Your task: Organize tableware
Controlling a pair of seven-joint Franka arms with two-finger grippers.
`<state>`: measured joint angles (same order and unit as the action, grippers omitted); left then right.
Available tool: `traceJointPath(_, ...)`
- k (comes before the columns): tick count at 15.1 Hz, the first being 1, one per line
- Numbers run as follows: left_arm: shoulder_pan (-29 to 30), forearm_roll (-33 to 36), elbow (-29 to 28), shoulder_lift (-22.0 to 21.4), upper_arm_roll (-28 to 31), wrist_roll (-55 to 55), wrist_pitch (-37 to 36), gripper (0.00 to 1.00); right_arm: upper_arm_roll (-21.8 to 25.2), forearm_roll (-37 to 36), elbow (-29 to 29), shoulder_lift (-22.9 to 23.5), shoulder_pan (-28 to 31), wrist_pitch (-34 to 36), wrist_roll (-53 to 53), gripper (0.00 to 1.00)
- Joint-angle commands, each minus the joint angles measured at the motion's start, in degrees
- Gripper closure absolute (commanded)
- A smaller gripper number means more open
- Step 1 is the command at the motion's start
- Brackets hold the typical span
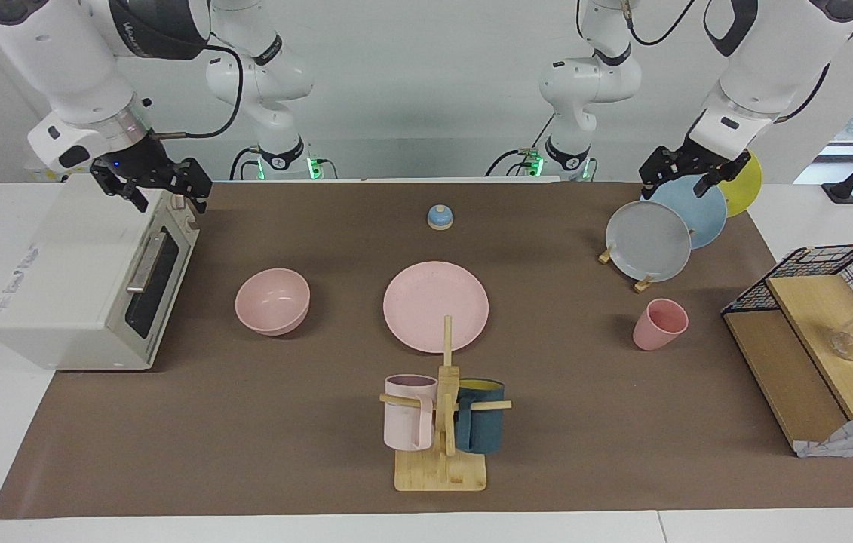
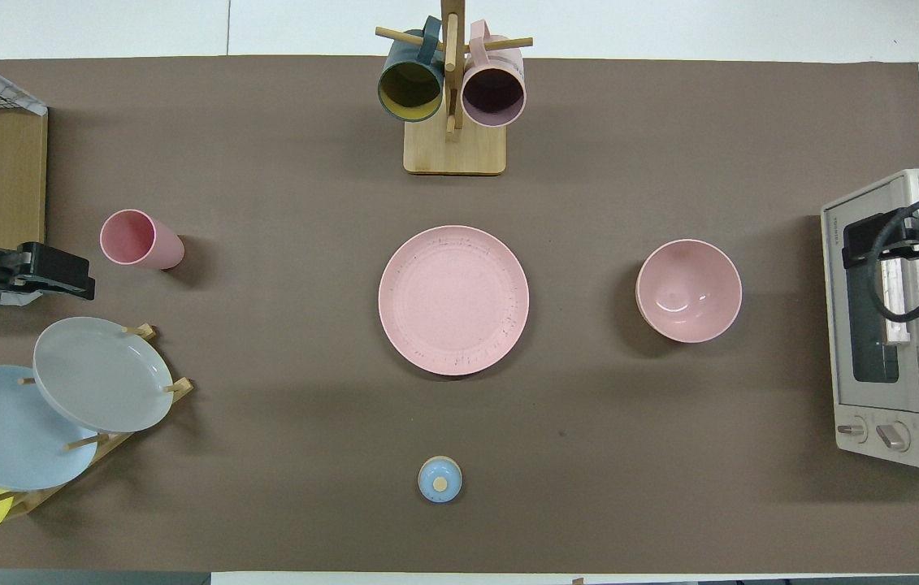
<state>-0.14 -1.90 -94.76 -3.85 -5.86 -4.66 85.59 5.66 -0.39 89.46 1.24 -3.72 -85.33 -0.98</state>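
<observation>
The pink plate (image 1: 435, 305) lies flat in the middle of the brown mat, and it also shows in the overhead view (image 2: 453, 300). The pink bowl (image 1: 272, 300) (image 2: 688, 290) stands beside it toward the right arm's end. The pink tumbler cup (image 1: 658, 324) (image 2: 138, 239) stands upright toward the left arm's end. My left gripper (image 1: 686, 185) (image 2: 61, 276) hangs open and empty in the air over the plate stand. My right gripper (image 1: 162, 197) (image 2: 898, 240) hangs open and empty over the toaster oven's front edge.
A toaster oven (image 1: 87, 279) stands at the right arm's end. A wooden stand holds grey (image 1: 647, 240), blue and yellow plates. A mug tree (image 1: 443, 422) with a pale pink and a teal mug stands farthest from the robots. A small blue bell (image 1: 440, 217) and a wire shelf (image 1: 818, 332) are also there.
</observation>
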Motion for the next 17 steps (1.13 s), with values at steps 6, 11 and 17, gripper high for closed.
traceJointPath(6, 1.0, -0.6, -0.7, -0.7, -0.5, -0.3, 0.5, 0.0, -0.6, 0.3, -0.2, -0.4, 0.1, 0.2, 0.9, 0.0)
traceJointPath(11, 1.0, -0.6, -0.7, -0.7, -0.6, -0.3, 0.5, 0.0, -0.6, 1.1, 0.5, -0.7, 0.1, 0.1, 1.3, 0.0)
traceJointPath(17, 1.0, -0.7, -0.7, -0.7, -0.6, -0.3, 0.5, 0.0, -0.9, 0.9, 6.2, -2.6, -3.4, -4.0, 1.1, 0.0)
